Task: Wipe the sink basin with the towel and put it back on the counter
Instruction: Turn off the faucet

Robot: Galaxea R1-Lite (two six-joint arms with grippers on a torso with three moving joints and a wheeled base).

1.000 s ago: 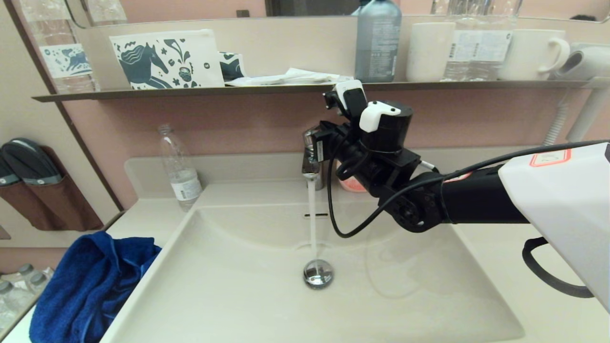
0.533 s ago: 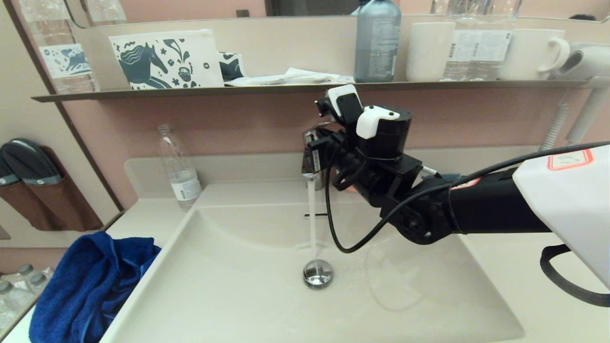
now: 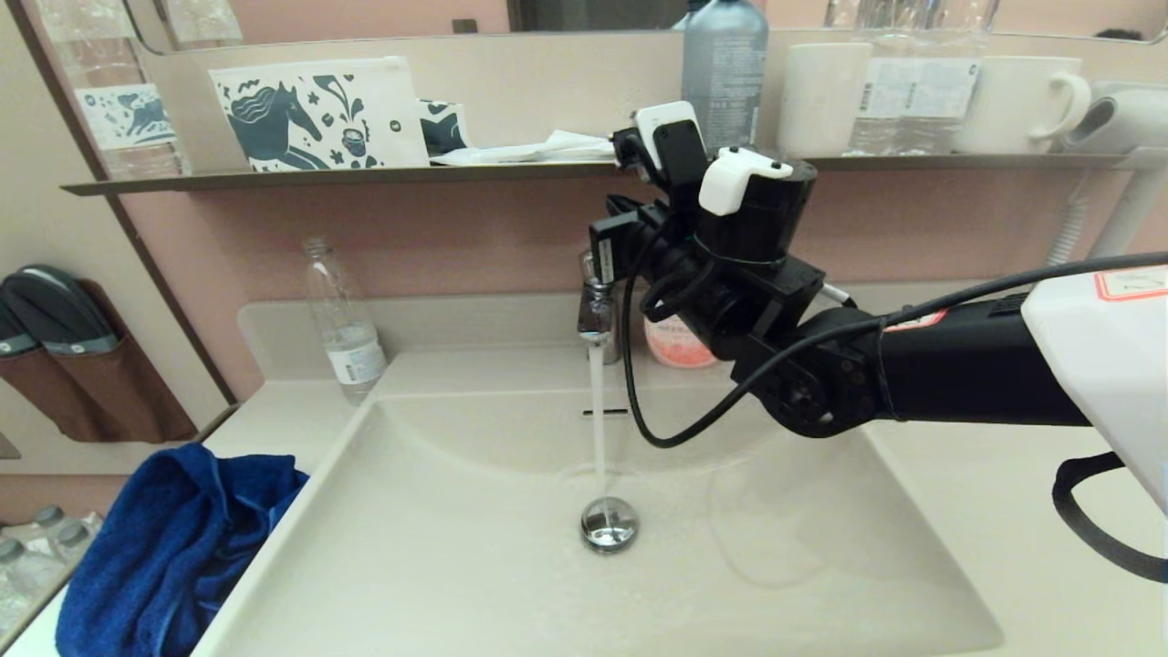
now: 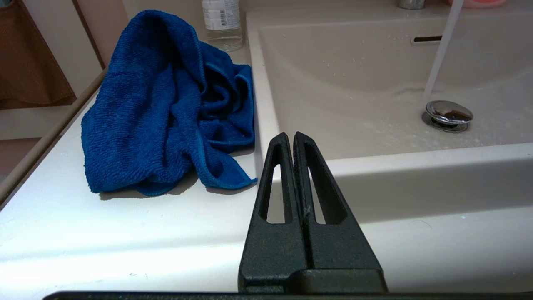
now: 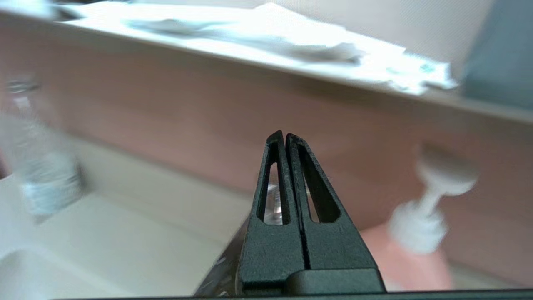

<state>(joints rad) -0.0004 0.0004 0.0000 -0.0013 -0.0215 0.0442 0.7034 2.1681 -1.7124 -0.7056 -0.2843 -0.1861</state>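
Counter point(image 4: 125, 233), crumpled towel point(image 4: 166, 104) lengthwise beside basin point(image 4: 354, 75)

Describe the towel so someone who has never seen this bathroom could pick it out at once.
Start at the sink basin, where water runs from the tap. On the counter beside the basin's left rim lies the towel, heaped in loose folds in front of a clear water bottle. It is the only deep-blue, soft, crumpled thing there; everything around it is pale and hard.

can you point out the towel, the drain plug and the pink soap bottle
towel point(image 4: 166, 108): left wrist view, middle of the crumpled blue cloth on the counter.
drain plug point(image 3: 610, 524): head view, chrome top under the running water.
pink soap bottle point(image 3: 675, 345): head view, lower body visible beneath the right arm.
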